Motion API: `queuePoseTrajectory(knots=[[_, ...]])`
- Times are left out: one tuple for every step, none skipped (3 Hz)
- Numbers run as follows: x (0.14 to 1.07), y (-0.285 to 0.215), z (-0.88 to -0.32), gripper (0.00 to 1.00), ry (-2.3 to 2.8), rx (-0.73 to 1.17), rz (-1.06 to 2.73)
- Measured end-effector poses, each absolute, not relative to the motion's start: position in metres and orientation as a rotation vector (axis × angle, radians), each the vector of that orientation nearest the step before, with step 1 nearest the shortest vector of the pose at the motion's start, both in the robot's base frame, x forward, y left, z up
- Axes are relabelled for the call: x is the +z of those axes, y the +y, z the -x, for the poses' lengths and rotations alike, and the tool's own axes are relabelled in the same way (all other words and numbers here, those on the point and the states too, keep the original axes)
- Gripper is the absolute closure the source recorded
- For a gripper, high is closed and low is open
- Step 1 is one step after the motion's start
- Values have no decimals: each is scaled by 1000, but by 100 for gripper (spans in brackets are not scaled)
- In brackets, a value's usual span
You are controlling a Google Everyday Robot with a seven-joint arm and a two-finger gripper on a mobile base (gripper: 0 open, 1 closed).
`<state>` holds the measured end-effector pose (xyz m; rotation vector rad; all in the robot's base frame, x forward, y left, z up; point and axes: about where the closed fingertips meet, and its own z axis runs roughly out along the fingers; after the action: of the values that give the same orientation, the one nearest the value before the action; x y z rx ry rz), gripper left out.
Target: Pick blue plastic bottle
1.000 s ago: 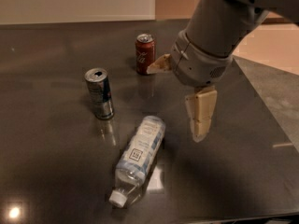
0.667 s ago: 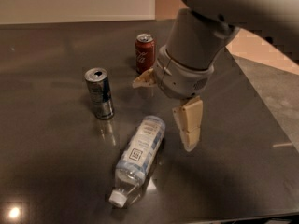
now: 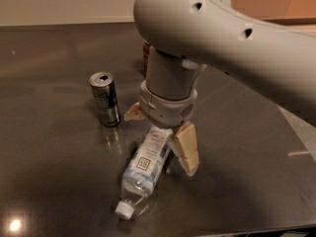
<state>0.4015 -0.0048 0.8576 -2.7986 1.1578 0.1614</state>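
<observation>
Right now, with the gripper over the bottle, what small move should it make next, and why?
Probably close the fingers. The gripper is open and low over the table, straddling the far end of the blue plastic bottle, which lies flat with one finger on each side.

A silver-and-blue can [image 3: 104, 98] stands upright, its top opened, left of centre on the dark, glossy table [image 3: 44, 147], just left of the gripper [image 3: 162, 139] at mid-table. A red can [image 3: 146, 58] shows only as a sliver nearer the far edge. A lamp's reflection [image 3: 15, 225] glows at the near left corner. A pale wall [image 3: 64, 4] runs beyond the far edge.
</observation>
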Motion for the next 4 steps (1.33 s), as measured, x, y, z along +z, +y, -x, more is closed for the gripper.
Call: queuePoseTrajectory(knots=[[844,-1,-397,17,1124,142,2885],[842,0,-392,41,1094,129,2934],[852,-4,-392,65,1093,125,2933],[875,-17,-394,88,1114,136,2892]])
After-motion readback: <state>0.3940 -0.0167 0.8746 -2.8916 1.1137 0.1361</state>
